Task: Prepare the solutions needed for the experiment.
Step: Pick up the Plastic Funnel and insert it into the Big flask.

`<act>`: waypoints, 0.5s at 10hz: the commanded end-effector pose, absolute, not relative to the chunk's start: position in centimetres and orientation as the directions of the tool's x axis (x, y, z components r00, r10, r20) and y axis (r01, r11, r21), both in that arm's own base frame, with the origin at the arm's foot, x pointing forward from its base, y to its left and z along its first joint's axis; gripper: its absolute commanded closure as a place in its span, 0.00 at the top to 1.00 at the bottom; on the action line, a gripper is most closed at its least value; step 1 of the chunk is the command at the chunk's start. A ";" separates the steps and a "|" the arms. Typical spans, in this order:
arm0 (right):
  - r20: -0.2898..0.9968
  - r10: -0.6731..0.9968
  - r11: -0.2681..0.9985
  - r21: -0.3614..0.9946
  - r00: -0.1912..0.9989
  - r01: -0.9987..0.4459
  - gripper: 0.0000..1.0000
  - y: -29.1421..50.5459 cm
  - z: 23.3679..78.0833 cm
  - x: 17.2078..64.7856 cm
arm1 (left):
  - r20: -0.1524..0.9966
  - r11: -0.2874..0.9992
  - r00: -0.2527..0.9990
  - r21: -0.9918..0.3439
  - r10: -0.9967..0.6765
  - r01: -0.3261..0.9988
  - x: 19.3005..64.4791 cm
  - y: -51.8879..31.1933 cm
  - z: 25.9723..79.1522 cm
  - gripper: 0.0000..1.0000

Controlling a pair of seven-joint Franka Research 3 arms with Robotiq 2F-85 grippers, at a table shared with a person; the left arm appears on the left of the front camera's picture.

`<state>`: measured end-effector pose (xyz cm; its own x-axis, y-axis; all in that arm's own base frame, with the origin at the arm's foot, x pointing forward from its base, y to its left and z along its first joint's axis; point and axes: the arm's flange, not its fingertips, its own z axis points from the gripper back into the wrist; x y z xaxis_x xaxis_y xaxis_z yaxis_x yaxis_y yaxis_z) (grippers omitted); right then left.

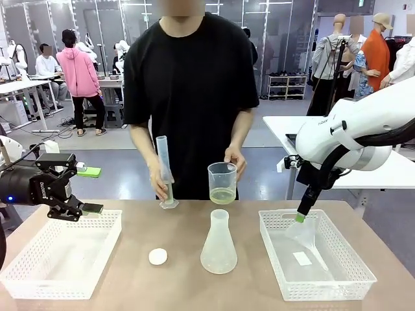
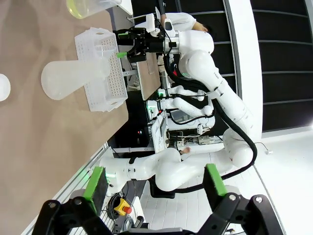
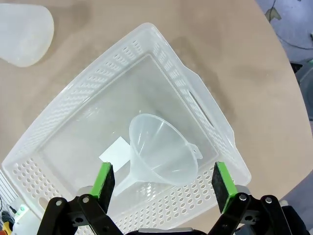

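Yellow-green solutions [image 1: 222, 195] in hand-held beaker [image 1: 222, 173], well apart from left gripper [image 1: 89, 190] and right gripper [image 3: 164, 180], both spread wide.

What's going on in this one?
A person at the far side holds a graduated cylinder upright with one hand and holds a beaker of yellow-green solution in the other hand. The right arm's jaws hang open over the funnel in its basket; the left arm's jaws hang open near the other basket.
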<state>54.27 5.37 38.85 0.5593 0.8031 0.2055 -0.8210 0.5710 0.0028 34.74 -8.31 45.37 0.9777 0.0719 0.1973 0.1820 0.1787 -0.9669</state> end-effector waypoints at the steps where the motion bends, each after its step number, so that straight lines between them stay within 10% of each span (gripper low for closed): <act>1: 0.205 0.801 0.574 0.004 0.562 -0.819 1.00 5.4 38.9 54.3 | 0.193 0.168 0.979 -0.969 0.066 0.180 34.7 -8.4 45.5 1.00; 5: 0.071 0.973 0.225 -0.110 0.218 -0.968 1.00 5.6 39.5 55.5 | 0.193 0.168 0.979 -0.969 0.066 0.180 34.7 -8.4 45.5 1.00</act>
